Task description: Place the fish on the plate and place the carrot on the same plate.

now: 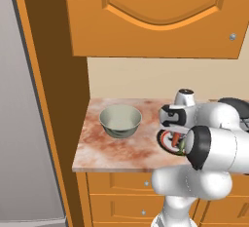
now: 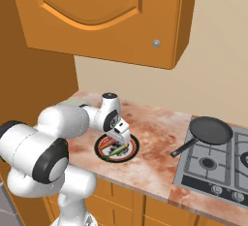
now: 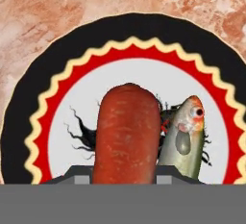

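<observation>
As seen from the base, left to right: one bowl, one plate, both on the desk, one frying pan on the stove.
Bowl: one grey-green bowl stands upright on the marbled desk, left of the arm and well apart from the plate.
Claw: the claw hangs low over the plate, pinched narrow on the carrot; in the hand view the carrot rises between its fingertips.
Carrot: one orange-red carrot, held over the plate's white centre; in the hand view its long axis runs up the picture, blunt end toward the far rim.
Fish: one green-yellow fish lies on the plate just right of the carrot, close alongside it, long axis nearly parallel, head and eye toward the far rim.
Plate: one round plate with black rim and red ring, flat on the desk near the front edge.
Frying pan: one black frying pan sits on the stove at the right, handle pointing toward the plate, well apart from it.
</observation>
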{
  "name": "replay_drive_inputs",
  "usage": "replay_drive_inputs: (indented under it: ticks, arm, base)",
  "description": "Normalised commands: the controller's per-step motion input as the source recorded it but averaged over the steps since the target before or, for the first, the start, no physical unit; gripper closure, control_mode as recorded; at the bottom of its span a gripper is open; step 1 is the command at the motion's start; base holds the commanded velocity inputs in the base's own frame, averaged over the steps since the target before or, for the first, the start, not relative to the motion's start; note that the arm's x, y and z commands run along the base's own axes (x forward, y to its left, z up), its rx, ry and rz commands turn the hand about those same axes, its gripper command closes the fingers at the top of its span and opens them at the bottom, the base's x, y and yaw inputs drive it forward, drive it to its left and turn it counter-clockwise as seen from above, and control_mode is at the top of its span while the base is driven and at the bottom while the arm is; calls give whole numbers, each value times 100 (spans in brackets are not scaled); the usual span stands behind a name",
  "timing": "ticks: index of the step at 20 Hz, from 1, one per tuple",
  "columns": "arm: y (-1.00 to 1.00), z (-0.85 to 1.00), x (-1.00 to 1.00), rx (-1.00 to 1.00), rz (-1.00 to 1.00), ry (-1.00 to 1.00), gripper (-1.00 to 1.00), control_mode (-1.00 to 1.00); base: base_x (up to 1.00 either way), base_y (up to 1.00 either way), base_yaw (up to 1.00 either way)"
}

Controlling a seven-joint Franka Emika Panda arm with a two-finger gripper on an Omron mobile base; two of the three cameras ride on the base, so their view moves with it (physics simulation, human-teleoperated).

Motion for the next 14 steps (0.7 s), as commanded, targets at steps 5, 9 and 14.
replay_drive_inputs:
  ticks: [5,9,14]
  arm:
    - [0,0,1,0,0,1,-100,-100]
    - [-2,0,0,0,0,0,-100,-100]
    - [-4,3,-25,0,0,-3,-100,-100]
  base:
    - [0,0,0]
    - [0,0,0]
    - [0,0,0]
